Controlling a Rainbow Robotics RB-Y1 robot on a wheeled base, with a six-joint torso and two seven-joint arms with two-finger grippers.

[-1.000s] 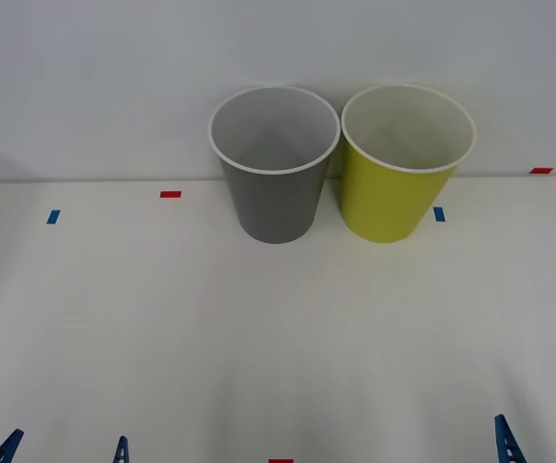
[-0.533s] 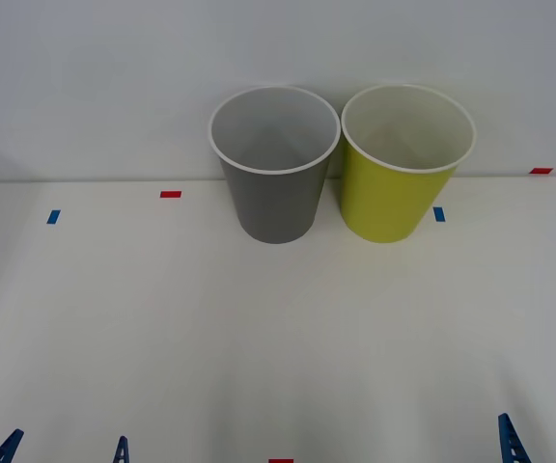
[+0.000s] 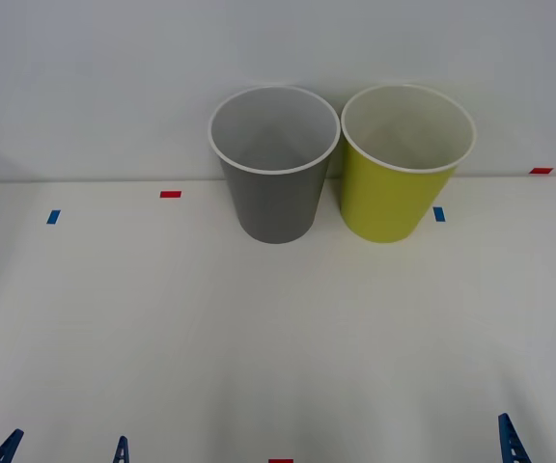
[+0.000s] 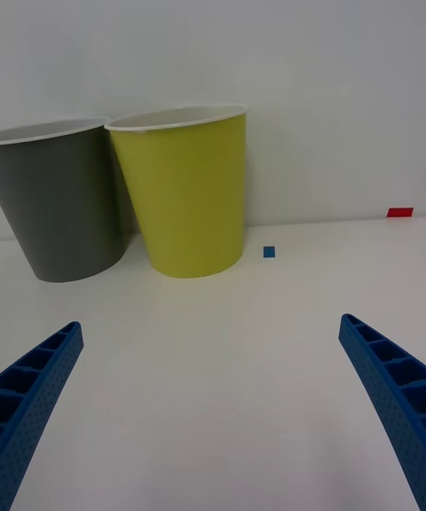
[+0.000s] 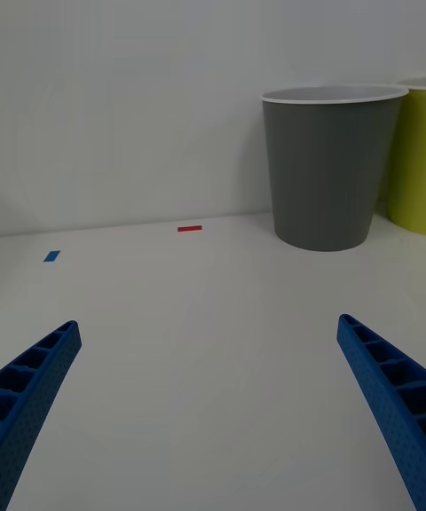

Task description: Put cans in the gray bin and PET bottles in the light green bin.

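Observation:
The gray bin (image 3: 274,183) stands upright at the back middle of the white table, and the light green bin (image 3: 403,178) stands close beside it on its right. Both show pale insides with nothing visible in them. The cans and PET bottles are out of view. My left gripper (image 3: 64,449) is open at the table's near edge, left of centre, with nothing between its fingers; its own view shows the gray bin (image 5: 330,169) ahead. My right gripper (image 4: 211,325) is open near the front right, facing the light green bin (image 4: 185,196), with one of its fingers (image 3: 508,436) at the bottom edge.
Small red tape marks (image 3: 170,194) and blue tape marks (image 3: 53,217) dot the table (image 3: 259,328). A plain pale wall rises right behind the bins. Open tabletop lies between the grippers and the bins.
The right gripper's visible finger has shifted very slightly to the right. Bins and left gripper have not moved.

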